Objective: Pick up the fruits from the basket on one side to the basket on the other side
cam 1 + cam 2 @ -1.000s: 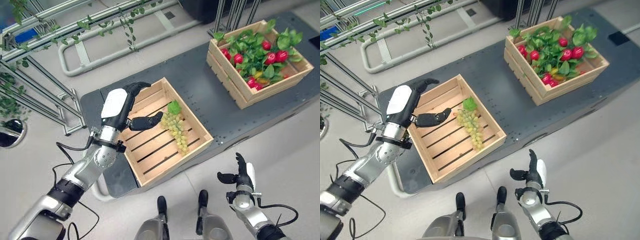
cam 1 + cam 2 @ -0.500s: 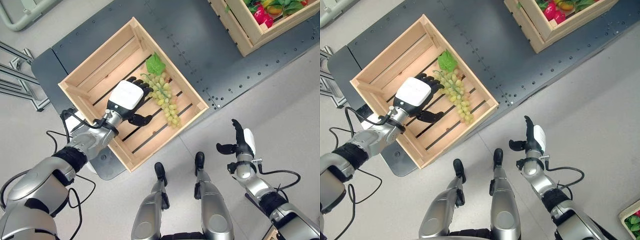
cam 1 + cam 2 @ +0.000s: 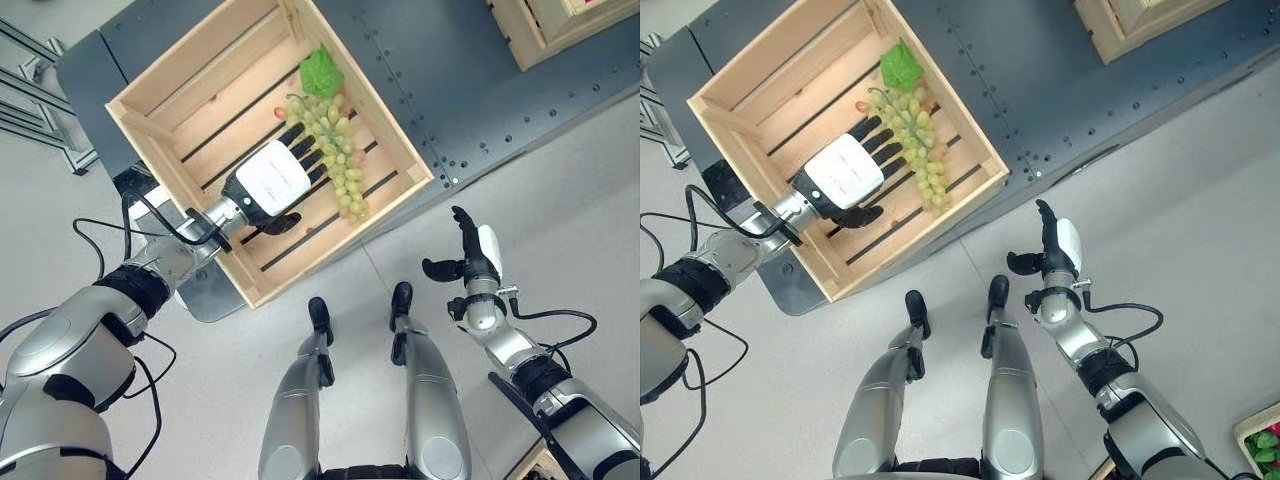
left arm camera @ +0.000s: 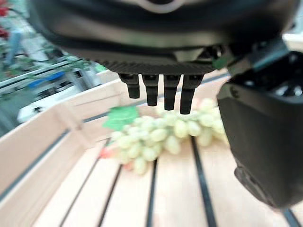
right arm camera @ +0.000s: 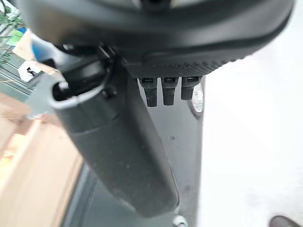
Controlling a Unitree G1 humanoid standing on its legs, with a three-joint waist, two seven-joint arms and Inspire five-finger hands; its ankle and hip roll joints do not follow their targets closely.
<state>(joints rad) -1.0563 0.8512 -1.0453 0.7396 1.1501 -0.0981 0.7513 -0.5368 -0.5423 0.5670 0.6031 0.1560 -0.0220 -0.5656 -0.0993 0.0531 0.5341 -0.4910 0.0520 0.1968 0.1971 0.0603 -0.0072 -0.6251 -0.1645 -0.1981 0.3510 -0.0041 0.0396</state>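
- My left hand [image 3: 268,182] is down inside the wooden crate [image 3: 148,95], palm facing the slats. Its fingers [image 3: 300,152] are stretched out straight and spread a bit, nothing gripped.
- The grape bunch [image 3: 335,150] lies on the crate floor right at those fingertips. From the head views the tips overlap the near edge of the bunch, but I can't tell if they're actually touching. In the left wrist view the grapes [image 4: 161,135] sit just past the fingertips, across the slats.
- The bunch's green leaf [image 3: 320,74] is at the far end, close to the crate's far wall. There's a small reddish bit [image 4: 108,152] beside the bunch, too blurry to say what it is.
- Thumb [image 3: 280,224] sticks out to the side over the slats, well away from the grapes.
- No readable writing on the crate or the hand.
- Compared with half a second ago the left hand has slid further along the bunch. The fingers are as open as they were then; it's the hand that has turned. The whole view has shifted too, so the head moved.
- My right hand [image 3: 475,255] is off over the floor [image 3: 560,200] beside the bench [image 3: 440,90], fingers upright and relaxed, thumb out, holding nothing. Same pose as before.
- A corner of the second crate [image 3: 545,35] shows on the bench's far side.
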